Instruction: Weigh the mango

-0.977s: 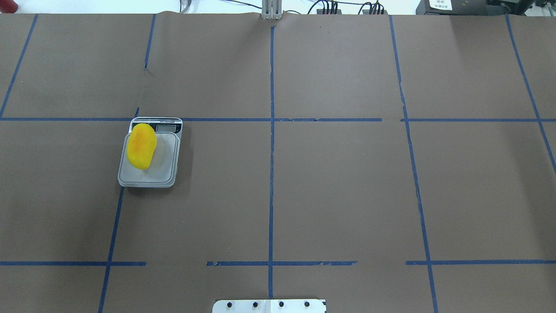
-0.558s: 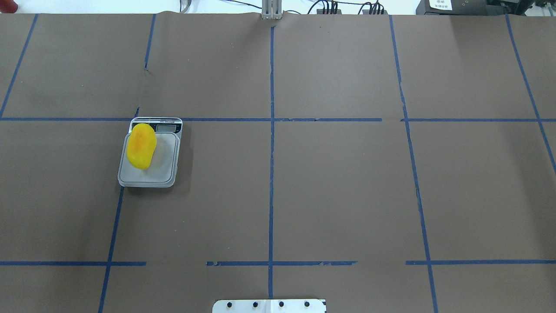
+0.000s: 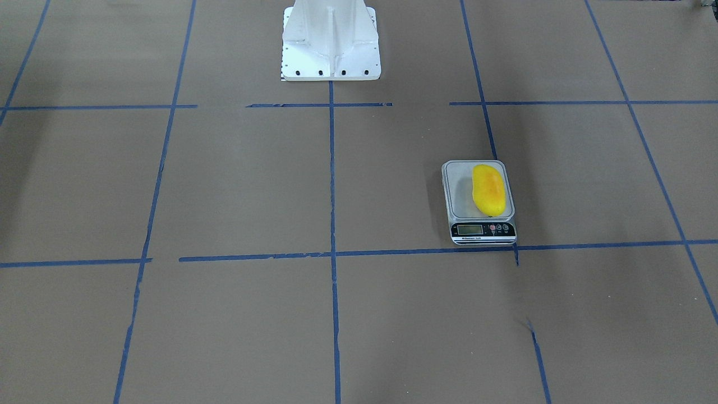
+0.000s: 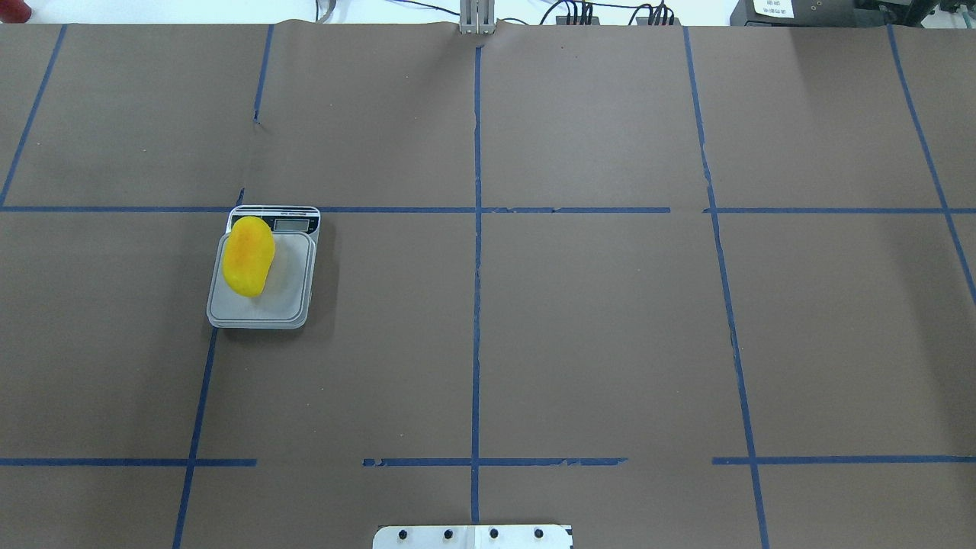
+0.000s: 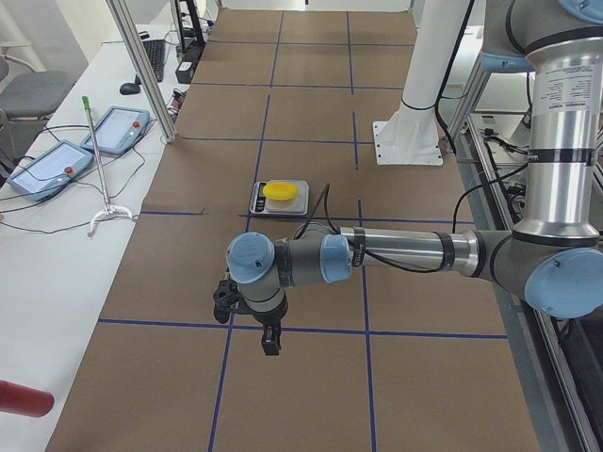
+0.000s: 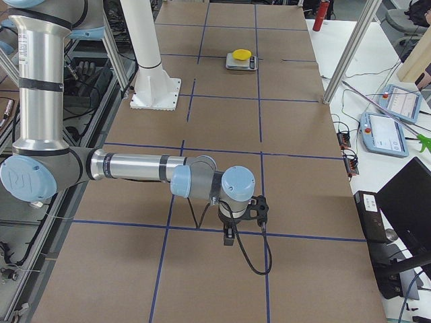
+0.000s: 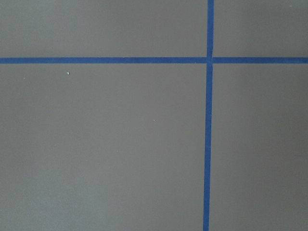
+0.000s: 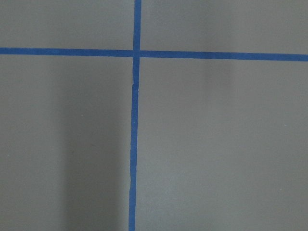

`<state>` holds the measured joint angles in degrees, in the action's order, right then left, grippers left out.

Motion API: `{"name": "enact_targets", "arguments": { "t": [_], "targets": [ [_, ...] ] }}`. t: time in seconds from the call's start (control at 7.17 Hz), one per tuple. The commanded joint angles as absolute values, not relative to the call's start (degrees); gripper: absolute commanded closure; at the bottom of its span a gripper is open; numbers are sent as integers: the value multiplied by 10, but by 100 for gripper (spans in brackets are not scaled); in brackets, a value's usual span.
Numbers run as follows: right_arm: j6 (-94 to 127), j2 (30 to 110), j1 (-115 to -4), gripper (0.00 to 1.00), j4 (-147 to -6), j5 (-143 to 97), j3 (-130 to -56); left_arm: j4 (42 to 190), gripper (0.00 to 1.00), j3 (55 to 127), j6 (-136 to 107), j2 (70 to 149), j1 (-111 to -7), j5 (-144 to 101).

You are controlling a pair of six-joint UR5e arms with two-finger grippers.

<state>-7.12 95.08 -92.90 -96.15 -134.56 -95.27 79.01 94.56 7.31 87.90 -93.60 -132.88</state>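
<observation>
Neither mango nor scale has moved: the mango (image 4: 248,256) lies on the scale (image 4: 288,296), long axis toward its display, nearer the left tool (image 5: 270,345) than the right tool (image 6: 229,239), and whether either tool is apart or together cannot be told.

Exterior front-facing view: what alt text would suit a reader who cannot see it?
A glossy yellow, orange-blushed oval mango lies on the pale platform of a small grey digital scale, right of centre on a brown paper-covered table gridded with blue tape. A white metal robot base stands at the top edge.
</observation>
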Motion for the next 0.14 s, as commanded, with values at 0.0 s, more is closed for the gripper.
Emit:
{"name": "enact_targets", "arguments": {
  "t": [0.0],
  "targets": [
    [-71, 950, -929, 0, -962, -1346, -953, 792, 0, 946, 74, 880, -936, -1329]
  ]
}}
